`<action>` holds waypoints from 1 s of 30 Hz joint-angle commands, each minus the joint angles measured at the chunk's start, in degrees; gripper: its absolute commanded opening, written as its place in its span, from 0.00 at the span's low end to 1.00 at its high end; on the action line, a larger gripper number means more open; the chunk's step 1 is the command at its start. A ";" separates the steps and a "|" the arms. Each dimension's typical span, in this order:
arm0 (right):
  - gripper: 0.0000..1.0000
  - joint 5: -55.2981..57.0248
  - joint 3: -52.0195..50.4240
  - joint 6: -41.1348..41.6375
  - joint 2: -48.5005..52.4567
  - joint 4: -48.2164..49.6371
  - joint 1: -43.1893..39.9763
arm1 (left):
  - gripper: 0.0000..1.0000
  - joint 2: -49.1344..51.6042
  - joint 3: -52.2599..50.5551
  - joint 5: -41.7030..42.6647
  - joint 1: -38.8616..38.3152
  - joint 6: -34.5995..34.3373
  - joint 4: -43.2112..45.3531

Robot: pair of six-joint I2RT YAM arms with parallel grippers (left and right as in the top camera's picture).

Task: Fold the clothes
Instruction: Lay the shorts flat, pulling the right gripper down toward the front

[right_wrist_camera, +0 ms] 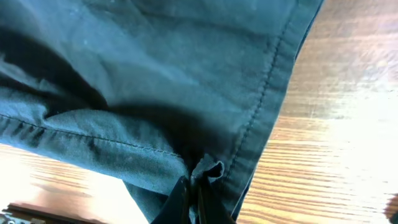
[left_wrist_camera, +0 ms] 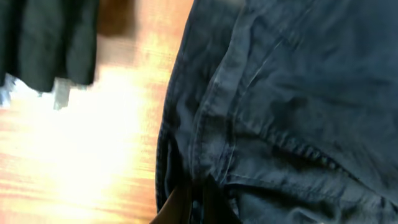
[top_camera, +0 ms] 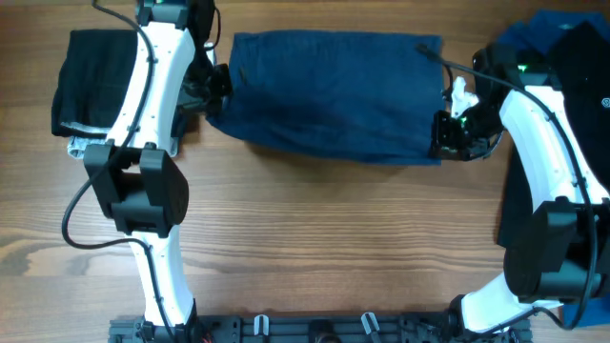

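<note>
The clothes in hand are dark navy shorts [top_camera: 334,95], lying folded into a wide band across the far middle of the table. My left gripper [top_camera: 217,90] is at their left end. In the left wrist view the left gripper [left_wrist_camera: 198,202] is shut on a ridge of the shorts [left_wrist_camera: 298,93] beside a seam. My right gripper [top_camera: 444,133] is at their right front corner. The right wrist view shows the right gripper [right_wrist_camera: 194,196] shut on a puckered bit of hem of the shorts [right_wrist_camera: 155,74], held well above the wood.
A folded black garment [top_camera: 91,76] with a light grey piece [top_camera: 81,148] under it lies at the far left; the left wrist view shows its edge [left_wrist_camera: 50,37]. A heap of black clothes [top_camera: 577,67] and bright blue cloth [top_camera: 529,33] fills the right side.
</note>
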 commanded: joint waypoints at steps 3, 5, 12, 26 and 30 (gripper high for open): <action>0.04 -0.02 -7.02 1.09 -1.27 0.68 -0.13 | 0.09 -1.62 -10.82 0.63 0.35 -1.33 0.44; 0.05 -0.11 -10.75 2.19 -1.27 2.25 -0.13 | 0.12 -1.62 -14.99 0.63 0.35 -1.33 1.01; 0.69 -0.13 -13.99 2.12 -1.68 -0.70 -0.13 | 0.58 -3.58 -18.86 -2.19 1.11 -1.29 -0.61; 0.56 -0.17 -14.93 6.97 -3.08 7.26 -0.13 | 0.49 -12.98 -29.94 5.35 1.31 1.55 24.74; 0.56 -0.31 -20.63 9.42 -3.08 13.20 -0.13 | 0.54 -12.98 -33.53 5.35 1.31 2.23 28.26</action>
